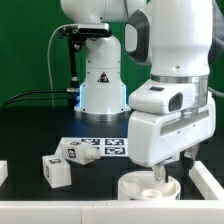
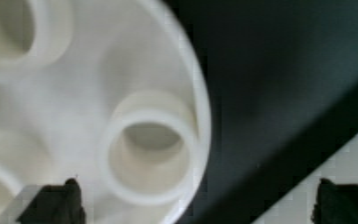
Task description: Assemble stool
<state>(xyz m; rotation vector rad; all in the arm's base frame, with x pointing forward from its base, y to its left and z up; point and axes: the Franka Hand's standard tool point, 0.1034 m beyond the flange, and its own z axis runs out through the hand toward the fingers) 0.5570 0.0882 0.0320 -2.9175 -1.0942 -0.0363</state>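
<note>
The round white seat disc (image 1: 140, 186) lies on the black table at the front, under my gripper (image 1: 162, 172). In the wrist view the seat (image 2: 78, 90) fills one side, with a round socket (image 2: 153, 141) near its rim. My gripper (image 2: 202, 204) is open. One fingertip (image 2: 55, 200) is over the seat and the other (image 2: 350, 201) is off it, so the rim lies between them, not gripped. Two chunky white legs with square tags lie on the exterior view's left, one (image 1: 56, 169) nearer and one (image 1: 82, 152) behind it.
The marker board (image 1: 108, 147) lies flat in front of the arm's base (image 1: 100, 90). A white block (image 1: 3, 172) sits at the exterior view's left edge and another white piece (image 1: 211, 180) at the right edge, close to the seat.
</note>
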